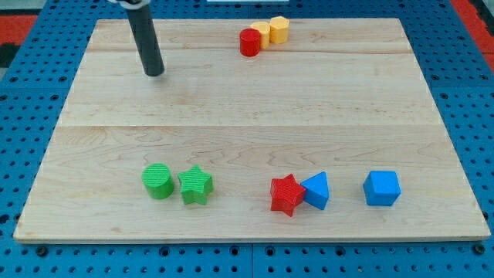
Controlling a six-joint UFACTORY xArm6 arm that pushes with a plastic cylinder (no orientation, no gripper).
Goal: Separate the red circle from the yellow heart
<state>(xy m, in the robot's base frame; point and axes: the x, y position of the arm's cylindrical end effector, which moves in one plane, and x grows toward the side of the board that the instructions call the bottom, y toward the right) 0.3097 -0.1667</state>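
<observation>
The red circle [249,42], a ribbed cylinder, touches the yellow heart [262,33] at the view's top of the pale wooden table [231,100]; a second yellow block [279,29] adjoins the heart. My tip [154,73] rests well left, touching no block. One hand is in view. Along the bottom: green circle [158,181], green star [195,185], red star [287,194], blue triangle [316,190], blue cube [381,188].
</observation>
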